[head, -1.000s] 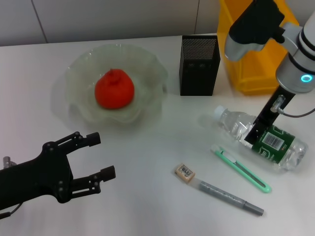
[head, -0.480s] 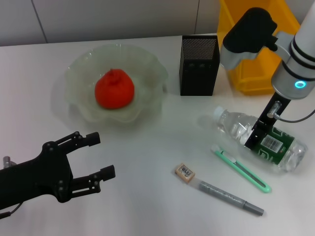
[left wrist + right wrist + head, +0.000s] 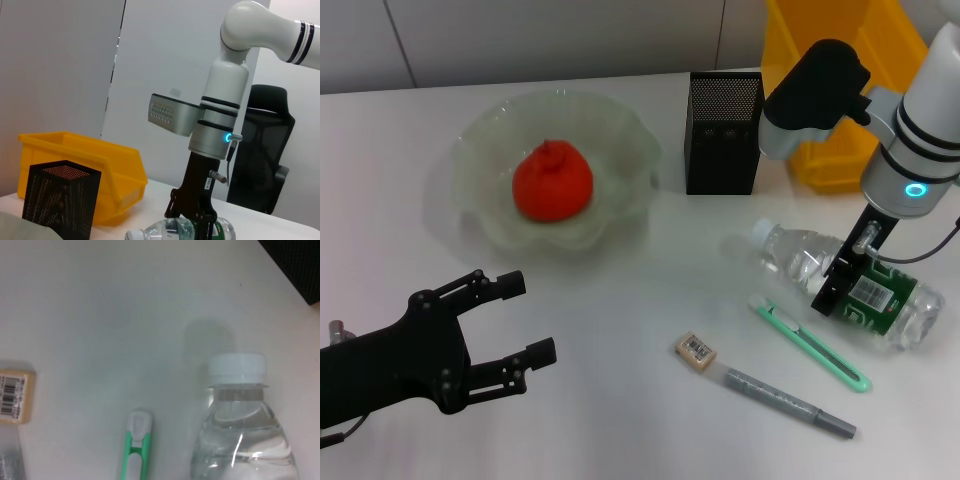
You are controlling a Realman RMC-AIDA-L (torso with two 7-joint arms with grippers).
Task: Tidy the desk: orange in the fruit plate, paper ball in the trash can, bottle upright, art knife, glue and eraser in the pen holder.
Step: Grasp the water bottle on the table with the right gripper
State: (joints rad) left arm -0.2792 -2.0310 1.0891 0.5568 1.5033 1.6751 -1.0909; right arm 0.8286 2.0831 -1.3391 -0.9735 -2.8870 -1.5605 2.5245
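1. Right tool (image 3: 842,283): positioned low over the bottle (image 3: 850,282), which lies on its side on the white surface (image 3: 620,310) at the robot's right. The black fingers straddle the bottle at the edge of its green label. The head view and the left wrist view do not show whether the fingers press the bottle; the grip state cannot be determined.
2. Bottle: clear plastic with a white cap (image 3: 236,371). In the head view the cap end points toward the pen holder (image 3: 725,132) and the labelled end points toward the right edge of the surface.
3. Left tool (image 3: 510,325): held above the near left part of the surface, fingers spread wide, holding nothing. It is well apart from all task items.
4. Orange (image 3: 552,181): rests in the middle of the translucent fruit plate (image 3: 480,135), at the far left of the surface.
5. Pen holder: black mesh, upright, just beside the fruit plate on its right. A yellow bin (image 3: 840,120) stands behind and to the right of it.
6. Art knife (image 3: 810,343): green and white, lies flat on the surface just beside the bottle, on the side nearer the robot.
7. Eraser (image 3: 696,351): tan with a barcode label, lies near the front centre of the surface.
8. Grey pen-shaped item (image 3: 788,403): lies flat just beside the eraser, running from it toward the near right edge of the surface.
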